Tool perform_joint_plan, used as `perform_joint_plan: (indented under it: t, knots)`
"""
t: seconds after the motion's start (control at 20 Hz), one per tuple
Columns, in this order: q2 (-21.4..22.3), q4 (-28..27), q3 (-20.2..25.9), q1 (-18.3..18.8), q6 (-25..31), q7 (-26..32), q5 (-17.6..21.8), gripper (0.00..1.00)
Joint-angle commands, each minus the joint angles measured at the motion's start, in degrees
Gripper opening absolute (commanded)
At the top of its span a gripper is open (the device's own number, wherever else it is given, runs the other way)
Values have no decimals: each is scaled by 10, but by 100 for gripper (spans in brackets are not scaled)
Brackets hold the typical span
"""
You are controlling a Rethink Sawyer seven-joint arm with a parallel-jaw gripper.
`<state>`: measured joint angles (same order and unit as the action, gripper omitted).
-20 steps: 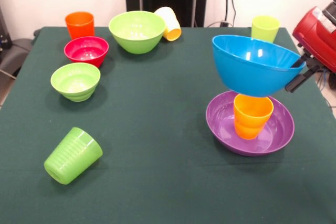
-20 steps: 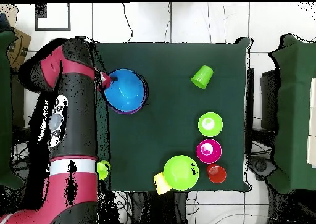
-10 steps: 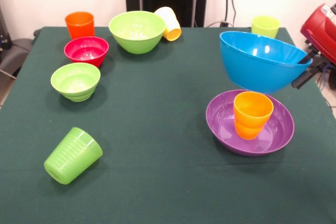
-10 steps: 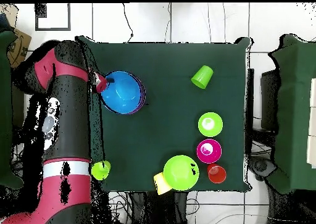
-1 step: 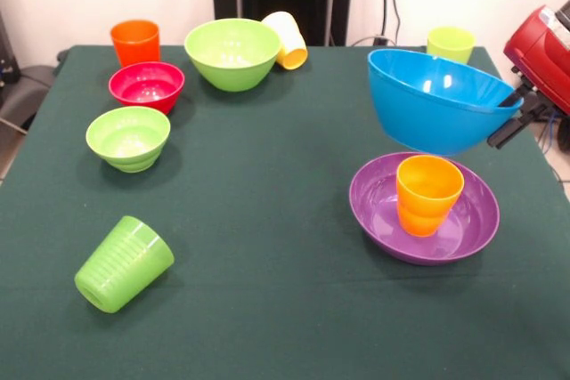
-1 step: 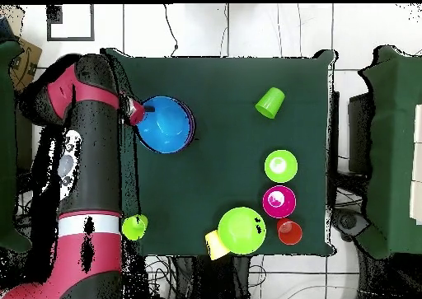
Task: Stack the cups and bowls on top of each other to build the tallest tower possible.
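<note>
Green-clothed table [image 5: 285,220], centre and near edge open, end effector [image 5: 515,111] clamped on rim of large blue bowl [image 5: 436,100] held above purple bowl [image 5: 378,211] with orange-yellow cup [image 5: 427,193] inside, right side, ribbed green cup [image 5: 123,264] lying near front-left, other bowls and cups along far-left edge.

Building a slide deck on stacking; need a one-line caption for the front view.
Gripper holds the blue bowl by its rim above the orange-yellow cup standing in the purple bowl.
</note>
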<state>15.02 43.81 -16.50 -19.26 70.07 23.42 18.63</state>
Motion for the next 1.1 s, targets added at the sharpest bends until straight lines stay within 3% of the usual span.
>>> perform_joint_plan:
  t: [0.05, 1.1]
  knots:
    - [-8, -12, 27, -3, 47, -166, -9, 0]
    - [-16, -20, 15, -9, 60, -168, -5, 0]
